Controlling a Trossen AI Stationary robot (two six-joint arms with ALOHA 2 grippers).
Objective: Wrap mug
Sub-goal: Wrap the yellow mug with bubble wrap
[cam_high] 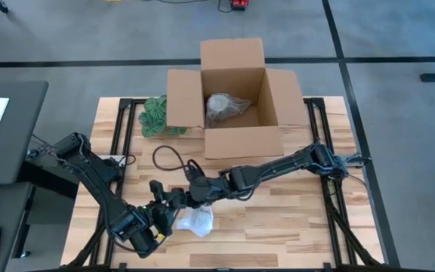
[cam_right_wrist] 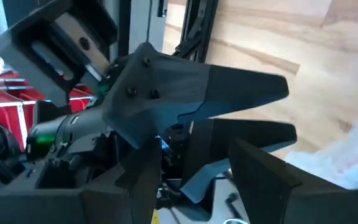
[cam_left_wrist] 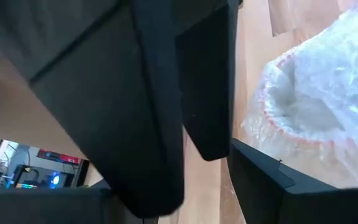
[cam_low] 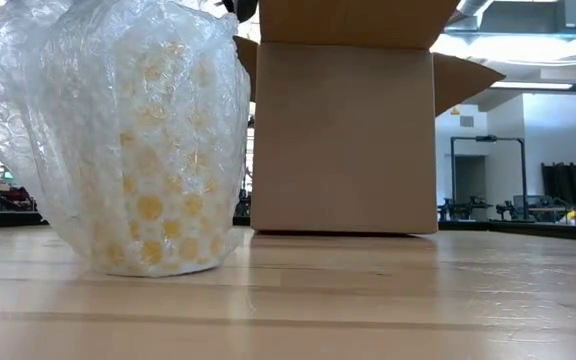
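We found the bubble-wrapped mug (cam_high: 195, 221) standing on the wooden table (cam_high: 293, 219), well in front of the open cardboard box (cam_high: 232, 98) that already held another wrapped bundle (cam_high: 225, 108). Both the left gripper (cam_high: 159, 219) and the right gripper (cam_high: 174, 199) crowded against the mug's side farthest from the box's right flap. We could not tell whether either was clenched or released.

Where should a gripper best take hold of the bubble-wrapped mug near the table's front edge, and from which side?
Probably around its middle, coming straight down from above. The wrapped mug stands upright on the table, its loose bubble wrap bulging wider up top, so a pinch across the firmer body seems safer than grabbing slack film. Both grippers crowd its left side.
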